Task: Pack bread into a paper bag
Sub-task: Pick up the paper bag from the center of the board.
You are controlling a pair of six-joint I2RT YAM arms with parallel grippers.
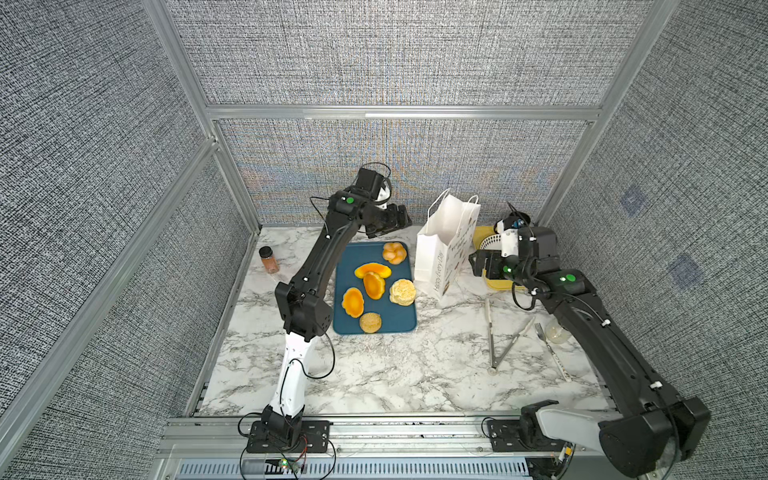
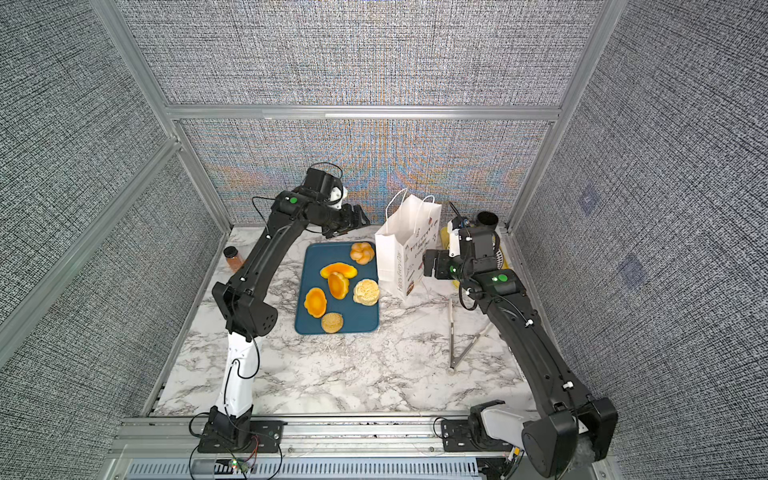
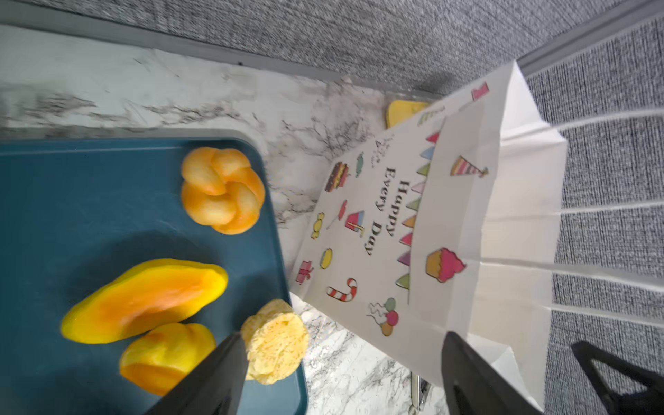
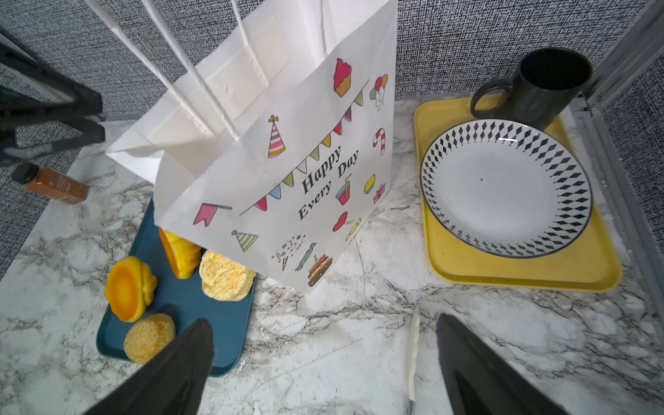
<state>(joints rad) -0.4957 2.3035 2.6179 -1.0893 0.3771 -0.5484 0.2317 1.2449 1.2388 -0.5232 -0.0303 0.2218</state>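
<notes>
All six pieces of bread (image 1: 374, 284) sit on the blue tray (image 1: 345, 324), none packed. Paper bag (image 1: 446, 245) stands upright on the surface (image 1: 374, 374), just right of the tray (handles up). Left tool (image 1: 398, 219) hovers over the tray's far edge near the knotted roll (image 1: 394, 252), spread wide, empty. Right tool (image 1: 482, 264) sits beside the bag's printed side, also wide, empty.

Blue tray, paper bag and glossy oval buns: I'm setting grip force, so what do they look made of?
Blue tray: matte, likely moulded plastic, judging by uniform colour and rounded rim. Paper bag: thin white paper, shown by creases and folds. Glossy oval buns: shiny, saturated orange-yellow skin suggests plastic or foam replicas, though real glazed bread can't be excluded.
</notes>
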